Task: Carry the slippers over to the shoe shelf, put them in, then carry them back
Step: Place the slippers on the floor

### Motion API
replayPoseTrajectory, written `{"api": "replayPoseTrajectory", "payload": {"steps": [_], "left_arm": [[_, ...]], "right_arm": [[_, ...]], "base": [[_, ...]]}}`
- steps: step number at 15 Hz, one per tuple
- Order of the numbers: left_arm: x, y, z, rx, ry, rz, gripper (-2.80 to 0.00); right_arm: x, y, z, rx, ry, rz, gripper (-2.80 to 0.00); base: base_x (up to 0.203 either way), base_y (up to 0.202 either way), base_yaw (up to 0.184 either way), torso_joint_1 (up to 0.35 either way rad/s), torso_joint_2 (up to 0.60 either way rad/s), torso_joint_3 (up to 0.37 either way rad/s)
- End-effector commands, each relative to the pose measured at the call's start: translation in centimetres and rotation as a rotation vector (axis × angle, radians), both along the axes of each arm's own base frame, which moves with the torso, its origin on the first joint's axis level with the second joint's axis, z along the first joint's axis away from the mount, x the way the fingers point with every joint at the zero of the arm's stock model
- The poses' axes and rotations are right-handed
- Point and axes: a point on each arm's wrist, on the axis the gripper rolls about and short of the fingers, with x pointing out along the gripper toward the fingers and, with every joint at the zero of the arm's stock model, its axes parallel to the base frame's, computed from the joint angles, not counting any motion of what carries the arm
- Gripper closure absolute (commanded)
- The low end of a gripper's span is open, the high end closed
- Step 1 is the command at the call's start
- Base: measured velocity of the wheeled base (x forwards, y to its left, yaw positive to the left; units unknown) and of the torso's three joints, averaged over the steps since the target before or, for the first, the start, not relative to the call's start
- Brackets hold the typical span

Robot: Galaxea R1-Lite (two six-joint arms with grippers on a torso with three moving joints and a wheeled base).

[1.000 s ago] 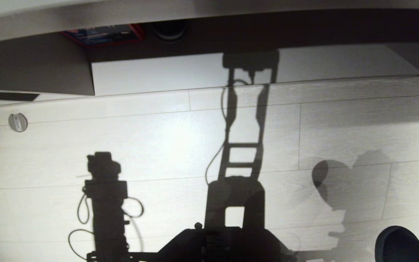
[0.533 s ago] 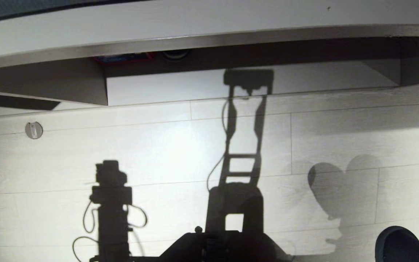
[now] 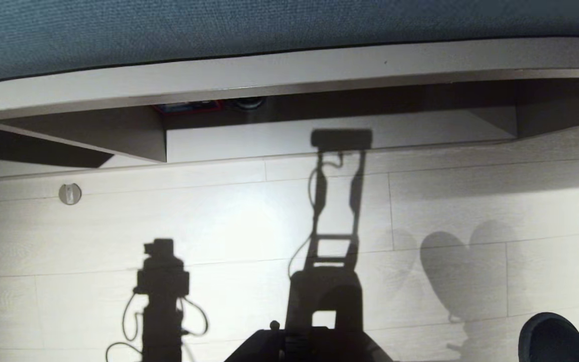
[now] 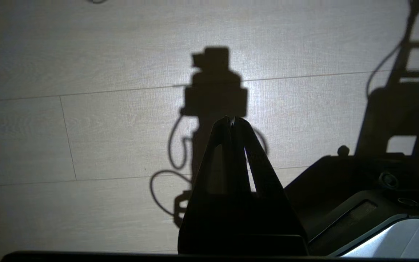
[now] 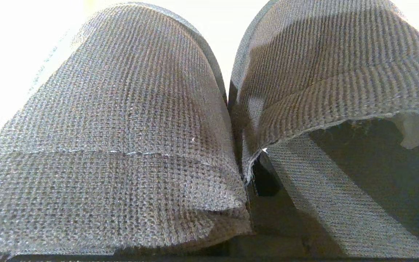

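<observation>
The slippers (image 5: 209,120) fill the right wrist view, side by side with rounded toes touching, pinched at their inner edges by the right gripper, which is itself hidden beneath the knitted fabric. In the head view only their dark toes (image 3: 566,337) show, cut off at the lower right corner above the pale plank floor (image 3: 219,221). Ahead, the shoe shelf (image 3: 319,136) opens under a blue cushion (image 3: 219,30); a red-edged thing (image 3: 189,106) deep inside is too dim to read. The left gripper (image 4: 232,122) hangs over the floor, fingers pressed together.
</observation>
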Motion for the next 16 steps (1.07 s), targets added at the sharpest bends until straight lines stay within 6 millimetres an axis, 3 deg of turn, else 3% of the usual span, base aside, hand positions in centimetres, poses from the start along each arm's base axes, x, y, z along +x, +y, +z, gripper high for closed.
{"api": "replayPoseTrajectory", "payload": {"steps": [1, 16], "left_arm": [[0.01, 0.00, 0.02, 0.000, -0.001, 0.000, 0.00], [0.01, 0.00, 0.01, 0.000, 0.001, 0.000, 0.00]], "right_arm": [[0.03, 0.00, 0.00, 0.000, 0.004, 0.000, 0.00], [0.03, 0.00, 0.00, -0.001, 0.004, 0.000, 0.00]], "base": [[0.000, 0.000, 0.000, 0.002, 0.00, 0.203], [0.000, 0.000, 0.000, 0.003, 0.00, 0.203]]}}
